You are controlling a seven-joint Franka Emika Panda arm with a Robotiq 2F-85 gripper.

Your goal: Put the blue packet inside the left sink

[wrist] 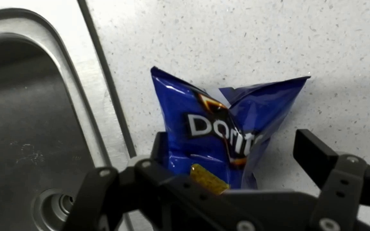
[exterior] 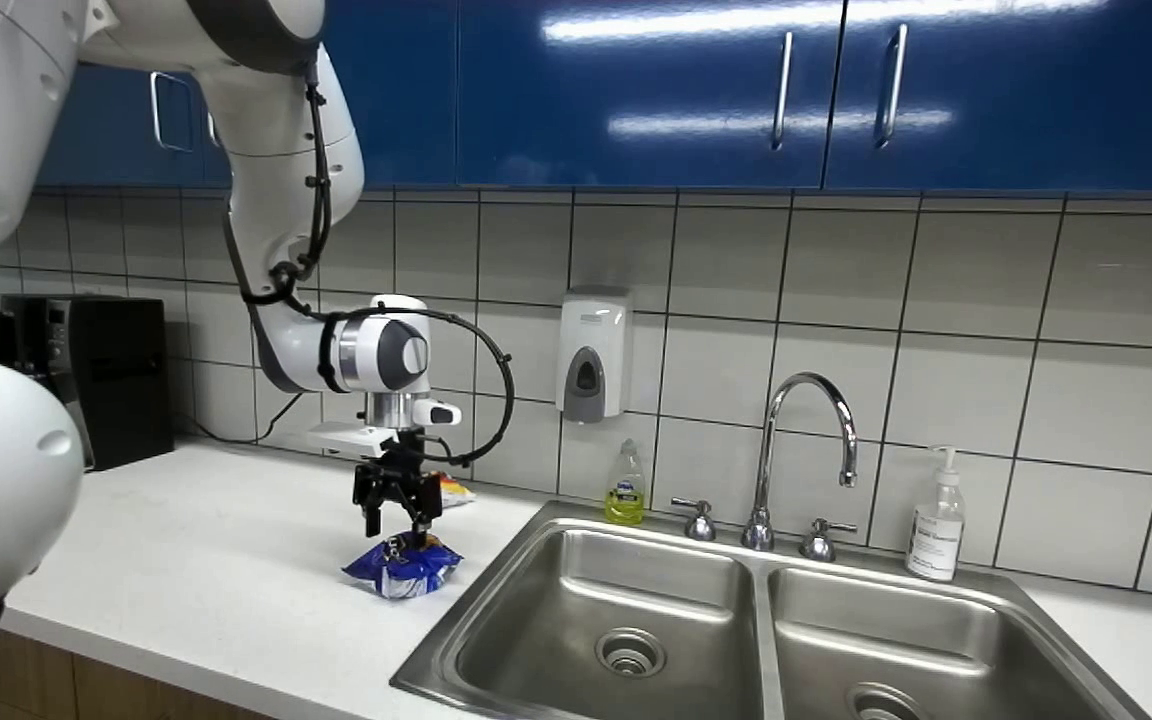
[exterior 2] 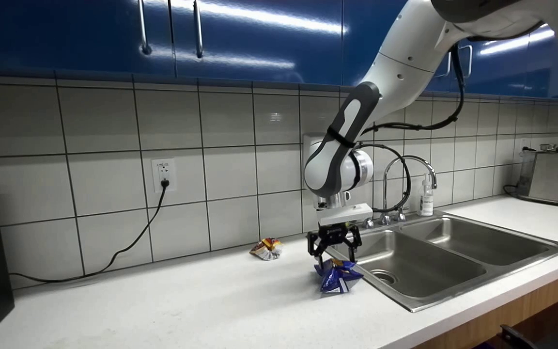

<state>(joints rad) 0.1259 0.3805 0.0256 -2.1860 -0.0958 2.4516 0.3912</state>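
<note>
The blue packet [exterior: 402, 572] lies crumpled on the white counter, just beside the steel rim of the sink; it also shows in an exterior view [exterior 2: 339, 278] and in the wrist view [wrist: 204, 147], with white lettering. My gripper [exterior: 397, 528] is open and pointing down over the packet, and shows in an exterior view [exterior 2: 336, 260] too. In the wrist view the fingers [wrist: 233, 146] are on either side of the packet. One finger is at its edge near the sink; the other is apart from it. The left sink [exterior: 536, 650] is the basin nearer the packet [exterior 2: 424, 271].
A small yellowish-orange packet [exterior 2: 267, 249] lies near the tiled wall. A faucet [exterior: 764, 470], a dish soap bottle [exterior: 626, 490] and a pump bottle [exterior: 936, 530] stand behind the basins. The twin basin [exterior: 886, 630] adjoins the left sink. A black machine [exterior: 121, 380] stands on the counter.
</note>
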